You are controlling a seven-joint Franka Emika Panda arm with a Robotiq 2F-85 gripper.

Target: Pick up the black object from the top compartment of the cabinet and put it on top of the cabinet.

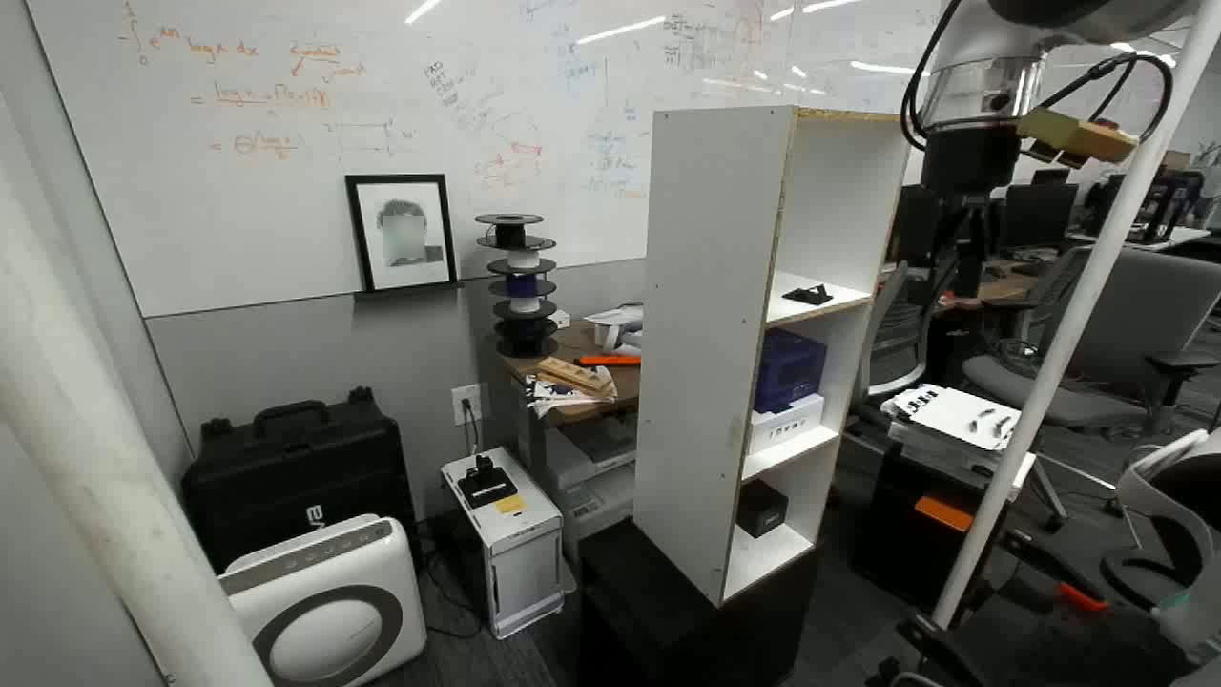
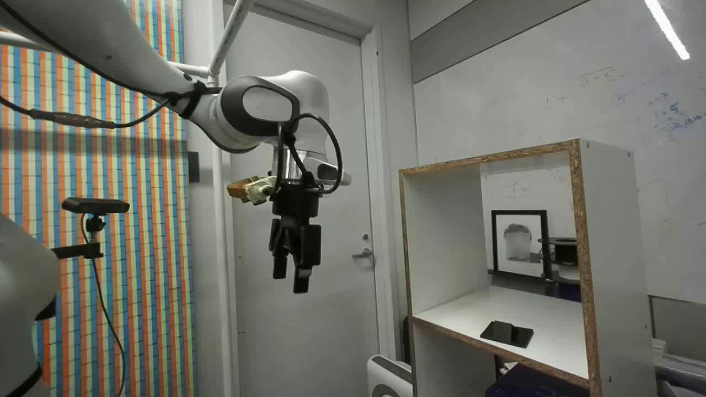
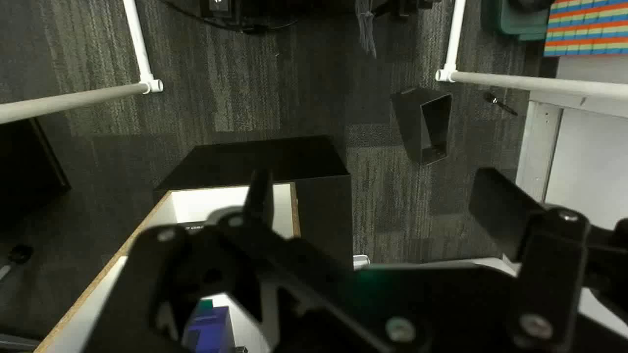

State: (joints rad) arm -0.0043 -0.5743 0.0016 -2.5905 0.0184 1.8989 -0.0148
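Gripper [image 2: 290,275] is wide, nice — I'd tip it level into the cabinet [image 2: 615,248], then pinch the black object [image 2: 504,334].

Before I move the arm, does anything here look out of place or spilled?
No spill shows. One spot looks odd: in an exterior view, a wooden piece lies slanted over paper-like scraps near the edge of the desk, a haphazard heap.

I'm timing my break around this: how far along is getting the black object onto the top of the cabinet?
Done: nothing visible; the black object lies in the top compartment of the cabinet.
In hand: nothing; the pincer hangs outside the cabinet, its fingers apart in the wrist view.
Left: apparently everything: reaching in, grasping, lifting out, setting on top.
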